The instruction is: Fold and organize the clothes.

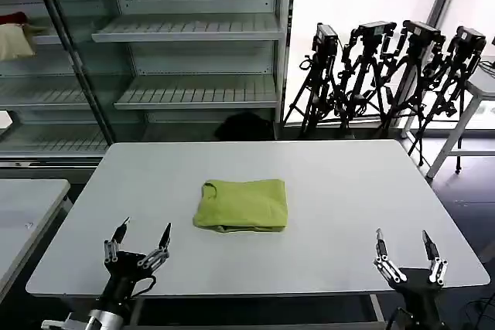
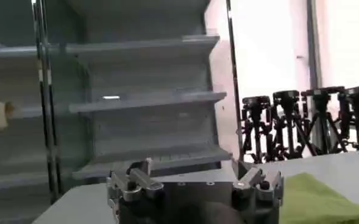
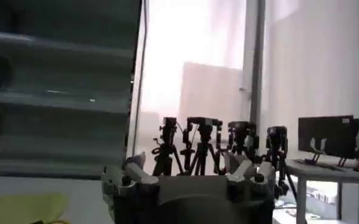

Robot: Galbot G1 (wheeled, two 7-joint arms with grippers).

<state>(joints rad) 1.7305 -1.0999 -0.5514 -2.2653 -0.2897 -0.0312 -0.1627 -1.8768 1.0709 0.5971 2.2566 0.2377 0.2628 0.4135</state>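
The lime yellow-green T-shirt (image 1: 241, 205) lies folded into a compact rectangle at the middle of the white table (image 1: 340, 183). My left gripper (image 1: 143, 239) hovers open over the table's near left corner, nothing between its fingers. My right gripper (image 1: 404, 244) stands open at the near right edge, also empty. Both are well clear of the shirt. In the left wrist view a corner of the shirt (image 2: 316, 198) shows beyond my open left gripper (image 2: 191, 167). The right wrist view shows my right gripper (image 3: 188, 163) open, with an edge of the shirt (image 3: 24, 207) off to one side.
Grey metal shelving (image 1: 193, 32) stands behind the table, with a cream bundle (image 1: 15, 40) on a far left shelf. Several black tripods (image 1: 387, 67) stand at the back right. A second white table (image 1: 23, 206) sits at the left, another table (image 1: 483, 83) at the far right.
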